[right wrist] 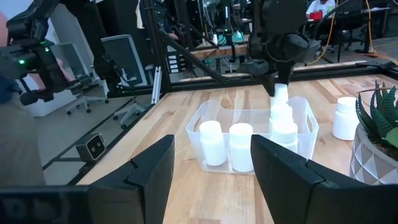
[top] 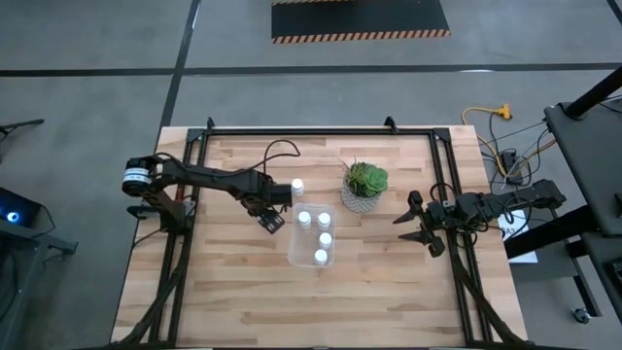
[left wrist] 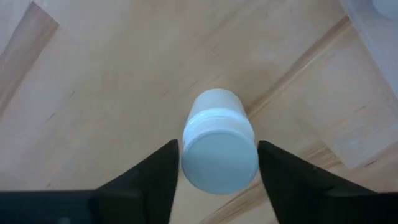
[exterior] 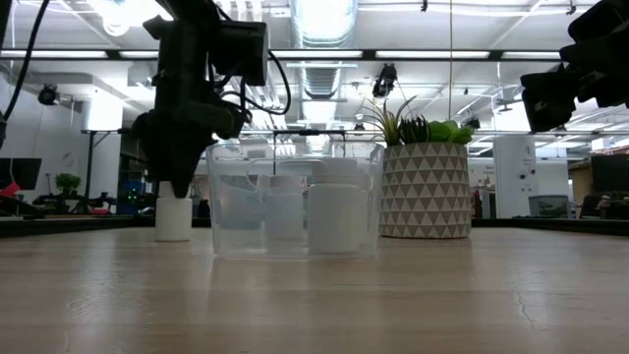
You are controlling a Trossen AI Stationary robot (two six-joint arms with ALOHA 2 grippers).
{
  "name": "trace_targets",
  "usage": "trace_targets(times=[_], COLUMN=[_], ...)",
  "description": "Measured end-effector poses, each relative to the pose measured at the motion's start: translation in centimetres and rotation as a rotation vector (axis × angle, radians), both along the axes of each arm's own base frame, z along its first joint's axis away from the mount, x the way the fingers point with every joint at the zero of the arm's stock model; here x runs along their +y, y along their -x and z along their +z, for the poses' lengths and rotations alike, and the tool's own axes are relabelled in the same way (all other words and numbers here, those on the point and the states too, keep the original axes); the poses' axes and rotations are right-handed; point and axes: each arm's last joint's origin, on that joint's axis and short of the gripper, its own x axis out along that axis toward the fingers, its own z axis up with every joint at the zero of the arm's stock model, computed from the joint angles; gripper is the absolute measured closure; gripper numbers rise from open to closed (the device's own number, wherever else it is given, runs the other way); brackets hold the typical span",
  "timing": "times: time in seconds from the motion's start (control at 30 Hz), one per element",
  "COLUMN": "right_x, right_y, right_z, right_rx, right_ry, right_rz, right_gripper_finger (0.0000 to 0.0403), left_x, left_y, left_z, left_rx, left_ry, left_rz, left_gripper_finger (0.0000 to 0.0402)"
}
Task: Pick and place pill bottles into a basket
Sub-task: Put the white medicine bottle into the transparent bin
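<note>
A green succulent (top: 367, 178) in a grey pot (exterior: 426, 191) with a white triangle pattern stands on the wooden worktop (top: 243, 301), toward its far side. Yellow cable (top: 483, 114) lies on the floor beyond the right edge.

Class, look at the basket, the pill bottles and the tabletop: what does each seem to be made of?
Basket: clear, glossy plastic; the bottles show through its walls.
Pill bottles: white, opaque, smooth, probably plastic.
Tabletop: pale wood planks with visible grain and seams, matte.
</note>
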Motion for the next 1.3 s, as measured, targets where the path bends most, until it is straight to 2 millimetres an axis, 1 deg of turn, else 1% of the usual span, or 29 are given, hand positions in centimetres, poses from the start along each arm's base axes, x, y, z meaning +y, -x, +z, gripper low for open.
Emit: trace_targets(times=[0.1,0.17,0.33,0.57,0.8,0.93,1.13,1.23,1.3], right_x=[0.0,0.0,0.0,0.0,0.0,0.0,0.0,0.0,0.0], right_y=[0.0,0.0,0.0,0.0,0.0,0.0,0.0,0.0,0.0], right_z=[0.0,0.0,0.0,0.0,0.0,0.0,0.0,0.0,0.0], right_rx=[0.000,0.000,0.000,0.000,0.000,-0.001,0.000,-0.001,-0.001], right_ry=[0.001,0.000,0.000,0.001,0.000,0.001,0.000,0.001,0.000], right_rz=[0.000,0.000,0.000,0.000,0.000,0.000,0.000,0.000,0.000], right_gripper_finger=[0.0202,0.0202,0.0202,0.0202,0.0202,0.0202,0.0202,0.0202,0.0202], left_x=[0.0,0.0,-0.2,-0.4,-1.4,-2.2,-3.3,-3.8,-4.1], left_y=[0.0,0.1,0.2,0.7,1.2,1.7,2.5,2.5,2.5], left_z=[0.0,0.0,0.3,1.6,5.0,7.8,11.5,12.6,12.8], left_rx=[0.004,0.014,0.009,-0.036,-0.171,-0.277,-0.409,-0.436,-0.421], left_ry=[0.000,0.001,0.002,0.006,0.065,0.087,0.055,0.057,0.065], left_rz=[-0.018,-0.024,-0.039,-0.064,-0.113,-0.221,-0.379,-0.408,-0.419], left_gripper_finger=[0.0241,0.0258,0.0259,0.0259,0.0259,0.0259,0.0259,0.0259,0.0259])
